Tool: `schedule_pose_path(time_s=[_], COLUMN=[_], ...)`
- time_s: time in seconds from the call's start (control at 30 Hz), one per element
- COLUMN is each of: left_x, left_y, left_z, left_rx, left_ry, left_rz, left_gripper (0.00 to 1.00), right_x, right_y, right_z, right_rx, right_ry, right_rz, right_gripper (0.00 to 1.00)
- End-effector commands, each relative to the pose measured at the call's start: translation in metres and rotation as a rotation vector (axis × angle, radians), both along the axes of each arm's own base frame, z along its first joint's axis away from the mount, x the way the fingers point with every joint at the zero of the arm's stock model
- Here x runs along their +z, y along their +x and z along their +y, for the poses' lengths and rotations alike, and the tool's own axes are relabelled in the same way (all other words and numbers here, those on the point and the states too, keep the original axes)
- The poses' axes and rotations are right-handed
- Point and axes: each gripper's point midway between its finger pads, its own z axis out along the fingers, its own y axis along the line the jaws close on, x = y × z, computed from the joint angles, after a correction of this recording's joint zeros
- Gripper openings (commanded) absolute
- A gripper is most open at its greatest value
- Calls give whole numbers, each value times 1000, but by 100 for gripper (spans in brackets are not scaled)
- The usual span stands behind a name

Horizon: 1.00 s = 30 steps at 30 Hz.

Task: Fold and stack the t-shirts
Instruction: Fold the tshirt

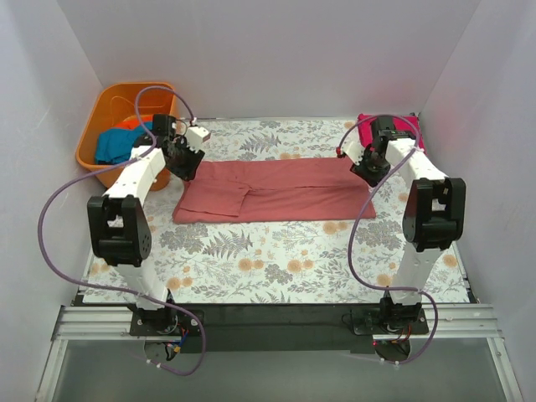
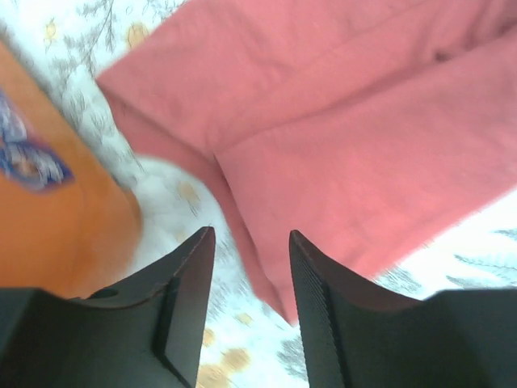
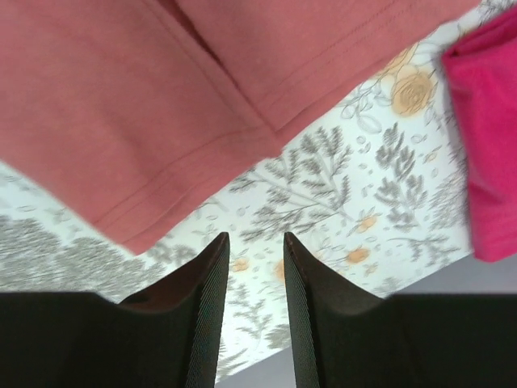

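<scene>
The brick-red t-shirt (image 1: 272, 190) lies folded into a long band across the far middle of the floral table. My left gripper (image 1: 182, 165) hovers over its left end, open and empty; the left wrist view shows the red cloth (image 2: 355, 137) just ahead of the fingertips (image 2: 303, 259). My right gripper (image 1: 366, 172) hovers at the shirt's right end, open and empty; the red hem (image 3: 161, 145) lies ahead of it. A folded magenta-pink t-shirt (image 1: 392, 127) sits at the far right, also in the right wrist view (image 3: 485, 137). Teal-blue (image 1: 113, 145) and orange (image 1: 132, 124) t-shirts lie in the tub.
An orange plastic tub (image 1: 99, 113) stands at the far left corner, its wall close to my left gripper in the left wrist view (image 2: 56, 218). White walls enclose the table (image 1: 276, 260) on three sides. The black rail with both arm bases runs along the near edge.
</scene>
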Motion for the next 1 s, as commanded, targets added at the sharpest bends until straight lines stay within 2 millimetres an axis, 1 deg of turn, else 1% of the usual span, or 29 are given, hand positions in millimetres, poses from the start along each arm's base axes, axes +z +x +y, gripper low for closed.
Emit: schedule_pose_path(time_s=[0.0,0.03,0.07,0.1,0.13,0.17,0.23,0.27,0.3,0.33,0.37,0.43,0.47,0.53,0.57,0.63,0.67,0.7,0.73,0.8,0.83,0.87,0.9,0.93,0.97], left_x=[23,18,15,4,1,-1,-13,-17,-21,-29,-32,-41,-46,-53,-60,-65,-71,-78,-82,-95,-99,-101,-103,-104,-104], left_y=[-53,-62,-68,-83,-88,-88,-100,-98,-99,-103,-100,-102,-103,-106,-108,-109,-107,-110,-111,-113,-113,-112,-112,-111,-111], left_z=[-8,-7,-3,0,2,9,9,21,24,27,31,35,37,36,36,36,37,38,38,40,42,43,45,46,47], left_rx=[100,112,140,159,176,206,227,271,286,298,314,336,347,354,355,368,372,376,380,387,394,395,401,399,401], left_ry=[-125,-129,-140,-136,-137,-139,-142,-141,-136,-127,-118,-113,-108,-111,-111,-115,-108,-103,-100,-84,-79,-74,-63,-55,-48], left_rz=[70,90,97,124,127,121,152,143,144,159,149,166,176,195,211,221,222,234,241,265,271,270,273,273,272], left_gripper=[41,43,44,45,48,48,50,51,52,52,52,52,52,52,52,52,52,52,50,45,37,34,31,22,19], right_x=[25,20,20,17,11,7,1,-7,-11,-14,-21,-27,-33,-40,-44,-53,-57,-59,-63,-70,-74,-76,-78,-81,-80], right_y=[-37,-47,-54,-58,-67,-70,-72,-74,-72,-71,-70,-67,-67,-67,-68,-71,-71,-71,-74,-75,-79,-81,-83,-89,-92], right_z=[8,8,9,5,7,6,6,6,6,5,4,6,6,5,5,1,0,-3,-4,-7,-7,-7,-9,-10,-11], right_rx=[-162,-227,-259,-297,-344,-366,-415,-456,-471,-481,-503,-512,-521,-532,-535,-539,-539,-541,-540,-541,-535,-530,-528,-521,-512], right_ry=[177,214,238,279,300,312,348,357,375,376,377,389,387,383,377,352,345,331,321,303,296,291,281,272,266], right_rz=[77,117,139,154,189,203,230,260,263,267,279,283,298,309,321,328,328,326,333,341,352,358,362,374,373], right_gripper=[40,40,40,40,40,41,43,45,47,48,50,51,51,50,49,48,46,44,42,33,26,14,8,2,1])
